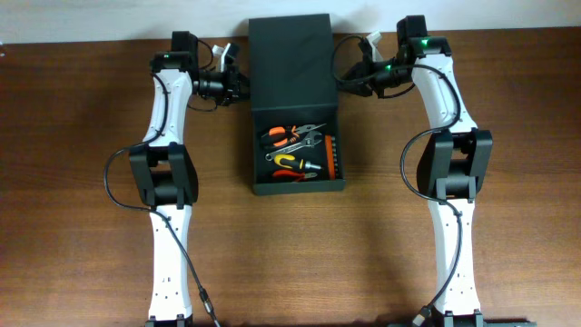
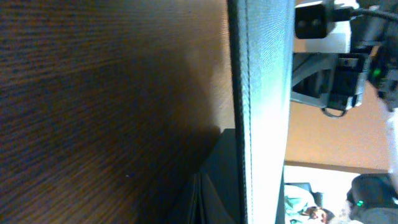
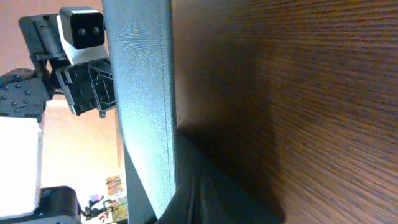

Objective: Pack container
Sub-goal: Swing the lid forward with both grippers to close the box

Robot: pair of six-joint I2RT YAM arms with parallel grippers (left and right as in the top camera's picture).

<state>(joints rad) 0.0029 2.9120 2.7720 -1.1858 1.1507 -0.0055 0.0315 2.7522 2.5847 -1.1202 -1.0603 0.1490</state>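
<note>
1. Dark green-black container (image 1: 298,188) sat open mid-table, its lid (image 1: 290,59) folded back at the far edge; the wooden table (image 1: 82,182) stretched wide on either side.
2. Left gripper (image 1: 238,85) and right gripper (image 1: 349,80) were closed on nothing, just beside the lid's side edges.

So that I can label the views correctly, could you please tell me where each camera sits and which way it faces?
Overhead: above the table, looking straight down on the open container and hand tools; left arm and right arm both show.
Left wrist: beside the lid, facing across its edge toward the right arm; its left tool shows dark at bottom.
Right wrist: mirrored, facing the left arm; right tool at bottom.
Shared: both wrist views show the lid's edge.
</note>
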